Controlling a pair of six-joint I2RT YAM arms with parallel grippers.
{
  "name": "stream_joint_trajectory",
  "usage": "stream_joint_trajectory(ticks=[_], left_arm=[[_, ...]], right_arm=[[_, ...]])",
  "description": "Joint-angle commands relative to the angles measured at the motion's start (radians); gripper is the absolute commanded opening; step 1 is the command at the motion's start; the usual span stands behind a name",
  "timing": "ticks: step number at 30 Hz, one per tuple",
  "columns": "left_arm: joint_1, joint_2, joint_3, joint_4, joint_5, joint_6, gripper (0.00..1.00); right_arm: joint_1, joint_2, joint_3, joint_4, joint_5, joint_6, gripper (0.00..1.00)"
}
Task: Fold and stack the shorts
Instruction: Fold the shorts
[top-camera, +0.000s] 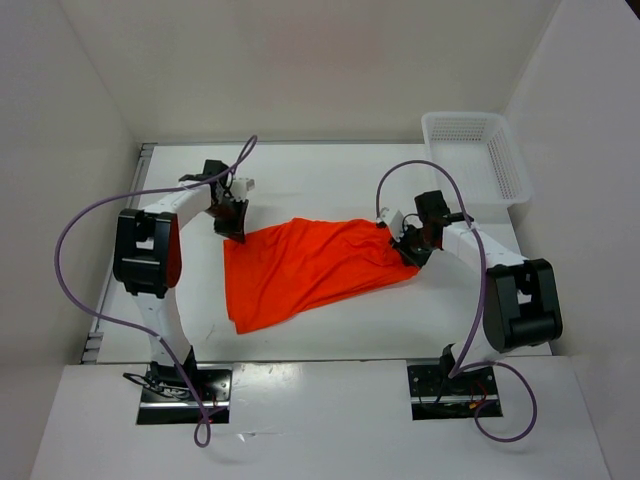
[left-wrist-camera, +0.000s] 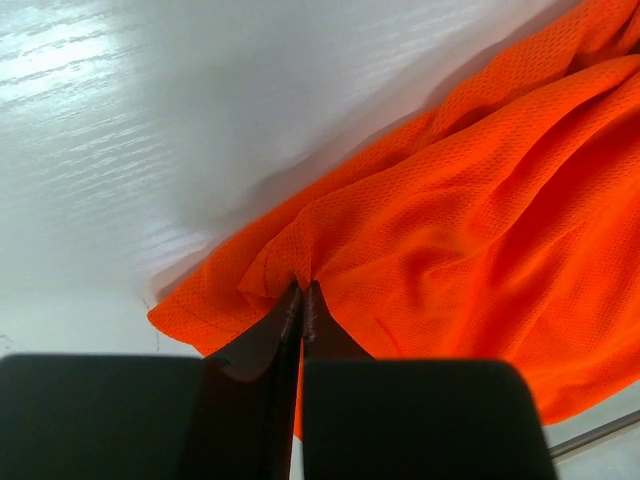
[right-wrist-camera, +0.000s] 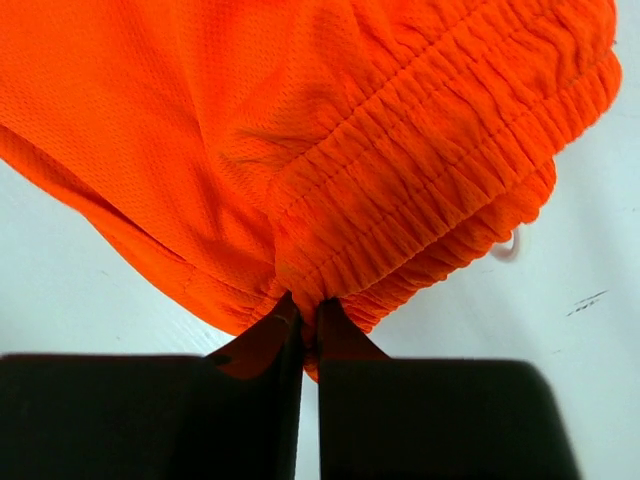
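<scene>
The orange-red shorts (top-camera: 305, 268) lie spread across the middle of the white table, one end reaching toward the front left. My left gripper (top-camera: 237, 235) is at their far-left corner, shut on a pinch of the thin mesh cloth (left-wrist-camera: 420, 230); its fingertips (left-wrist-camera: 303, 292) meet with fabric between them. My right gripper (top-camera: 408, 250) is at the right end, shut on the gathered elastic waistband (right-wrist-camera: 440, 170), which bunches between its fingertips (right-wrist-camera: 308, 305). A white drawstring end (right-wrist-camera: 512, 248) peeks out beside the waistband.
A white plastic basket (top-camera: 478, 155) stands at the back right corner of the table (top-camera: 330, 170). White walls close in the workspace on three sides. Purple cables loop from both arms.
</scene>
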Motion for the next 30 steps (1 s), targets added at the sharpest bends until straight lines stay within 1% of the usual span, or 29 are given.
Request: stream_joint_trajectory(ticks=[1, 2, 5, 7, 13, 19, 20, 21, 22, 23, 24, 25, 26, 27, 30], left_arm=[[0.009, -0.042, 0.029, 0.02, -0.002, 0.004, 0.0], [0.024, -0.052, 0.057, 0.004, -0.016, 0.004, 0.0], [0.075, -0.066, 0.113, -0.063, -0.073, 0.004, 0.0], [0.098, -0.075, 0.114, -0.063, -0.137, 0.004, 0.0], [0.08, -0.055, 0.078, -0.063, -0.191, 0.004, 0.0], [0.07, -0.003, 0.046, 0.006, -0.268, 0.004, 0.0], [0.07, 0.006, 0.034, 0.015, -0.279, 0.004, 0.02], [0.07, 0.006, 0.044, 0.015, -0.288, 0.004, 0.06], [0.07, 0.006, 0.055, 0.015, -0.288, 0.004, 0.15], [0.058, 0.006, 0.066, 0.015, -0.277, 0.004, 0.37], [0.044, -0.015, 0.066, 0.015, -0.257, 0.004, 0.43], [0.035, -0.035, 0.066, 0.015, -0.257, 0.004, 0.48], [0.035, -0.084, 0.066, 0.015, -0.257, 0.004, 0.51], [0.02, -0.113, 0.066, 0.015, -0.277, 0.004, 0.55], [-0.02, -0.252, 0.043, 0.015, -0.328, 0.004, 0.56]], right_arm=[[0.005, -0.057, -0.006, 0.024, 0.019, -0.001, 0.03], [0.005, -0.057, -0.006, 0.012, 0.019, -0.01, 0.0], [0.005, -0.067, -0.006, -0.049, 0.028, -0.074, 0.0], [0.005, -0.067, -0.017, -0.091, 0.01, -0.122, 0.0], [0.005, -0.067, -0.036, -0.113, 0.02, -0.164, 0.0], [0.005, -0.067, -0.026, -0.102, 0.039, -0.164, 0.0], [0.005, -0.067, -0.026, -0.102, 0.039, -0.164, 0.0], [0.005, -0.067, -0.026, -0.067, 0.039, -0.129, 0.02], [0.005, -0.067, -0.026, -0.047, 0.05, -0.101, 0.12], [0.005, -0.067, -0.016, -0.036, 0.05, -0.084, 0.41], [0.005, -0.067, 0.009, -0.036, 0.04, -0.063, 0.55], [0.005, -0.067, 0.026, -0.036, 0.04, -0.047, 0.64], [0.005, -0.067, 0.042, -0.036, 0.027, -0.029, 0.71], [0.005, -0.067, 0.079, -0.036, 0.027, -0.01, 0.73], [0.005, -0.076, 0.154, -0.057, 0.005, 0.051, 0.73]])
